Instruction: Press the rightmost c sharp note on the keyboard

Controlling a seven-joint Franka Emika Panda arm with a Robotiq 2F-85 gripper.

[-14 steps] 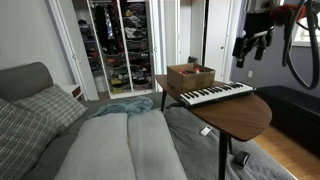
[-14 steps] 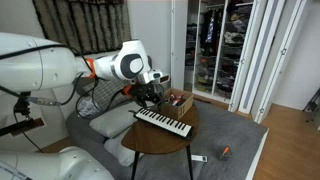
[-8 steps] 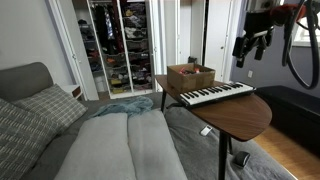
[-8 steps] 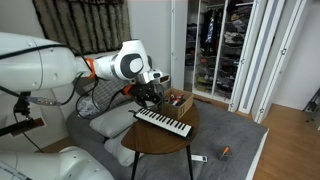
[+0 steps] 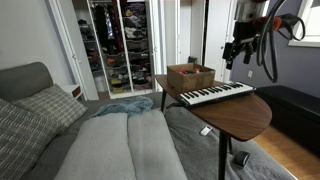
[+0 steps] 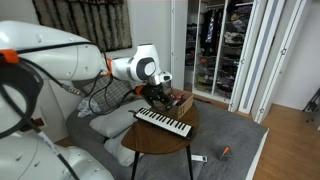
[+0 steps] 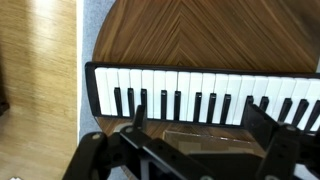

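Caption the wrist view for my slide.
Open black gripper hovers above the slim white piano keyboard on a round wooden table.

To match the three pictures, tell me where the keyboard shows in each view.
Exterior view: keyboard right of centre, beside the cardboard box.
Exterior view: keyboard at centre, slanting down to the right.
Wrist view: keyboard across the middle.
Shared landmark: the round wooden table under it.

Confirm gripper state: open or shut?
Open. In the wrist view the gripper has its two fingers spread wide apart, with the keys of the keyboard visible between them.
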